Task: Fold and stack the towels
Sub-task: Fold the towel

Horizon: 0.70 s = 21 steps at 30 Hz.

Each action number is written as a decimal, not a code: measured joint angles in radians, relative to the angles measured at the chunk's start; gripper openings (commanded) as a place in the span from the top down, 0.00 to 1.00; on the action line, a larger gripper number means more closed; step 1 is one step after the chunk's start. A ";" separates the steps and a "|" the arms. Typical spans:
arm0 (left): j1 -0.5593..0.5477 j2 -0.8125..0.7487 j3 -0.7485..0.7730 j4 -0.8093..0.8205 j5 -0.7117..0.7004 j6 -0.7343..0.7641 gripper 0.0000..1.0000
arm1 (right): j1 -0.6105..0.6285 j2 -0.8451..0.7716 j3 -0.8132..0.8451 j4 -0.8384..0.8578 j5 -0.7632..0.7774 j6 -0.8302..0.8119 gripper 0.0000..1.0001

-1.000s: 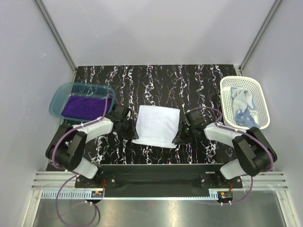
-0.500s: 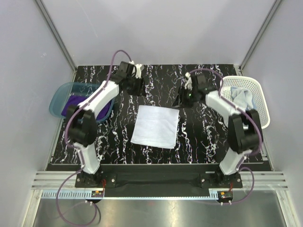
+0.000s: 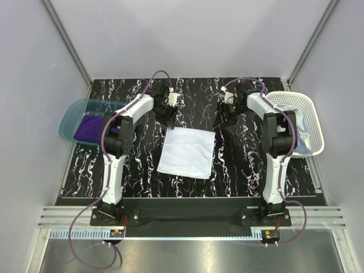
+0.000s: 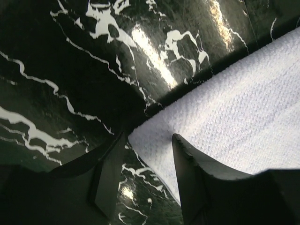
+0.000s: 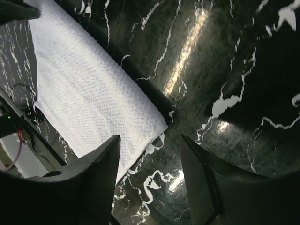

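White towel [image 3: 186, 151] flat, L fingers [image 4: 199, 183], R fingers [image 5: 93, 183] spread at corners

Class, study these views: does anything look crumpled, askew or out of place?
The white towel lies flat but slightly skewed on the table. The light blue towel sits crumpled in the basket, unfolded. The purple towel lies apart in the tray.

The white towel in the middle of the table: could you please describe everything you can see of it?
The white towel is a soft cloth rectangle with a fine waffle-like weave. It lies spread flat and slightly skewed on the black marbled table. No label or crease shows. Its far left corner lies between the fingers of the open left claw, and its far right corner lies below the open right claw. Neither grips it.
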 measured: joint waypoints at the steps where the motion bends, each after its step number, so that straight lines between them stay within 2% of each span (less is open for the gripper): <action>1: 0.000 0.013 0.013 -0.002 0.001 0.011 0.51 | -0.002 0.013 0.021 -0.014 -0.016 -0.024 0.43; 7: 0.005 0.045 0.035 -0.009 0.002 0.057 0.51 | 0.000 0.100 0.116 -0.096 -0.077 -0.133 0.47; 14: 0.027 0.057 0.049 -0.013 0.040 0.085 0.50 | 0.000 0.177 0.132 -0.143 -0.142 -0.193 0.51; 15: 0.032 0.058 0.051 -0.014 0.049 0.087 0.50 | 0.000 0.180 0.137 -0.147 -0.143 -0.200 0.57; 18: 0.045 0.079 0.084 -0.037 0.084 0.101 0.50 | 0.000 0.191 0.153 -0.153 -0.148 -0.226 0.65; 21: 0.051 0.110 0.130 -0.055 0.116 0.114 0.53 | 0.000 0.196 0.153 -0.154 -0.148 -0.242 0.80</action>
